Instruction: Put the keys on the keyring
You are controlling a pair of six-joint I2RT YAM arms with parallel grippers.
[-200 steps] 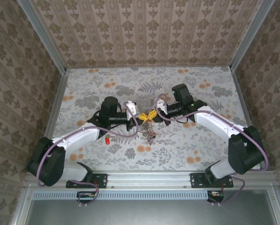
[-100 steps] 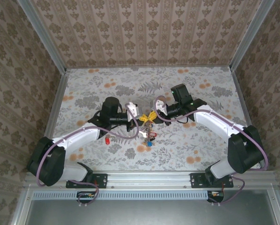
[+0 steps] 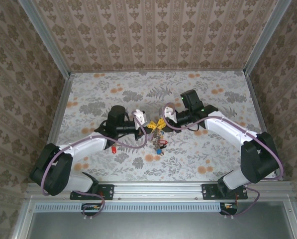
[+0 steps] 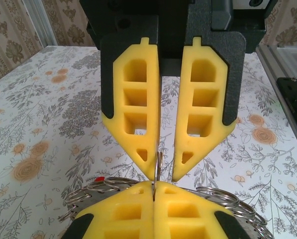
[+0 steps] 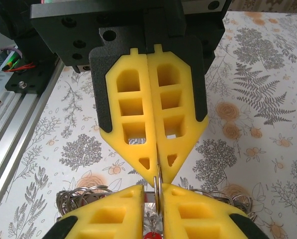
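Keyring (image 4: 158, 162), a thin grey metal ring seen edge-on, is held over the middle of the floral-patterned bench (image 3: 213, 159). Left gripper (image 4: 153, 193): yellow jaws clenched on the ring. Right gripper (image 4: 163, 173): jaws slightly parted astride it. Small red and blue keys (image 3: 159, 148) cluster just beside, toward the near edge.

The jaws of the right gripper (image 5: 157, 191) have parted slightly; the keys (image 3: 160, 148) hang lower.

keyring (image 4: 228, 199) mostly behind left gripper (image 4: 153, 191), rest cut by bottom edge. right wrist: frame edge clips red tag (image 5: 150, 235), likely key head. keys (image 3: 159, 145) from top: too small to count.
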